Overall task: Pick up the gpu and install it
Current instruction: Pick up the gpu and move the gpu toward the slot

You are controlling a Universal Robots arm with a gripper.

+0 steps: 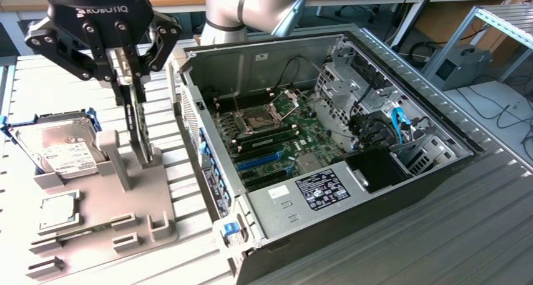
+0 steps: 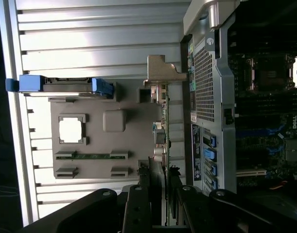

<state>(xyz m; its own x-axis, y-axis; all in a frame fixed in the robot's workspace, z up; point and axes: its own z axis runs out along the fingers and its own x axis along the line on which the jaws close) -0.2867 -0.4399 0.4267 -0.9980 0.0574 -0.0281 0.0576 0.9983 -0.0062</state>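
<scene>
**Claw on the gpu, card held above the tray**

So we had the claw [image 1: 129, 76] mostly closed, one finger on each side of the gpu's [image 1: 140, 126] top edge, pinching it. The card hung upright from the claw with its lower end clear of the grey tray [image 1: 100, 226]. It hung over the tray's side nearest the case [image 1: 333, 141]. In the wrist view we could see the silver bracket [image 2: 163, 73] at the card's far end, close to the case's perforated wall.

Room-wise it was tight on the exterior view's right, with the case wall just beside the card. The hard drive [image 1: 58, 149] sat near on the exterior view's left. The case lay open on top, so the board inside was fully exposed. The slatted table [image 1: 466, 235] ran bare past the case.

Our count:
- one gpu
- one hard drive in blue rails
- one CPU chip [image 1: 60, 210]
- one memory stick [image 2: 90, 155]
- one tray
- one case
</scene>
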